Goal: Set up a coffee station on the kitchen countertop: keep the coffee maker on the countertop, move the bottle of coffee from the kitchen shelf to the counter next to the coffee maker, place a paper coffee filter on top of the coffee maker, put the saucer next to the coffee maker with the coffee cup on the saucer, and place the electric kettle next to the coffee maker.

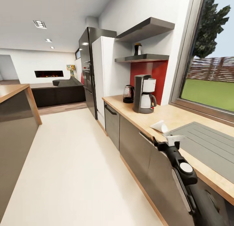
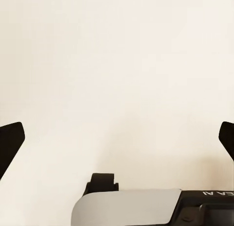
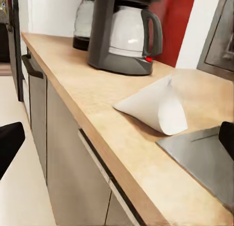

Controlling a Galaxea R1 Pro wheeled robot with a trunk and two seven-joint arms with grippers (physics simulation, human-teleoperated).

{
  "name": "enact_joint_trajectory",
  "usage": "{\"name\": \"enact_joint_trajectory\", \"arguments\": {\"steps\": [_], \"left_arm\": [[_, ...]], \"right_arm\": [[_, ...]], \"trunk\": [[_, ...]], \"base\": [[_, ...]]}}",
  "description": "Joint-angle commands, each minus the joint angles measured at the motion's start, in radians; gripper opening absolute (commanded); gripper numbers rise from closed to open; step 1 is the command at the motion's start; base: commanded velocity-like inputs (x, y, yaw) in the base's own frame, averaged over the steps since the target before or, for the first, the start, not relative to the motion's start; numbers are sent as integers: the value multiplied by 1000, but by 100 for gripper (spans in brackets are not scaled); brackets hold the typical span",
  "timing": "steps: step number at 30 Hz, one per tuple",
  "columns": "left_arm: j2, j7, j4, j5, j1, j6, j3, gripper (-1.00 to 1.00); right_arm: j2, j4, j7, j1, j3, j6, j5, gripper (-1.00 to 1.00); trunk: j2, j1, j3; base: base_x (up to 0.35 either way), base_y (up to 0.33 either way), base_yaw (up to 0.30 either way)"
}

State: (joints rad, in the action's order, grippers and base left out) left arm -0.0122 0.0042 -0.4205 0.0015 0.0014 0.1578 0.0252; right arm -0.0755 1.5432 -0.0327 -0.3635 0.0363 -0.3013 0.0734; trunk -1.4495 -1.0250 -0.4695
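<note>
Paper coffee filter (image 3: 155, 106) lies on its side on the countertop (image 1: 182, 120), just past the right gripper (image 1: 171, 139), jaws spread wide, empty. Coffee maker (image 1: 144, 94) further left. Right arm's nearest imo.

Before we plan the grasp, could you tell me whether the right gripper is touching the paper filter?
Apart. The right wrist view shows the filter lying on the countertop ahead of the right gripper, its open jaws wide on either side, bare wood between.

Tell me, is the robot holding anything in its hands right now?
No, nothing. The right gripper is open, short of the paper coffee filter. The left gripper is open too.
</note>
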Motion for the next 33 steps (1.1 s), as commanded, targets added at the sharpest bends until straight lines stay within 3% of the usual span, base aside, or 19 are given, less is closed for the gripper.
{"name": "enact_joint_trajectory", "arguments": {"steps": [1, 3, 7, 30, 33], "left_arm": [[-1, 0, -1, 0, 0, 2, 2, 100], [-1, 0, -1, 0, 0, 2, 3, 100], [-1, 0, -1, 0, 0, 2, 15, 100], [0, 0, -1, 0, 0, 2, 24, 100], [-1, 0, -5, 2, 1, 2, 41, 100]], "right_arm": [[-2, 1, 0, -1, -16, -7, 9, 100], [-10, 0, 28, -1, -53, -8, 14, 100], [-16, -1, 62, 0, -72, -8, 16, 100], [-12, -27, 74, 4, -70, -3, 8, 100], [-4, -44, 76, 0, -69, 14, 1, 100]], "trunk": [[-1, 0, -1], [-1, 0, -1], [-1, 0, -1], [-1, 0, -1], [-1, 0, -1]], "base": [[6, -6, 0], [65, -49, 0], [74, -55, 0], [77, -4, 0], [0, 0, 0]]}}
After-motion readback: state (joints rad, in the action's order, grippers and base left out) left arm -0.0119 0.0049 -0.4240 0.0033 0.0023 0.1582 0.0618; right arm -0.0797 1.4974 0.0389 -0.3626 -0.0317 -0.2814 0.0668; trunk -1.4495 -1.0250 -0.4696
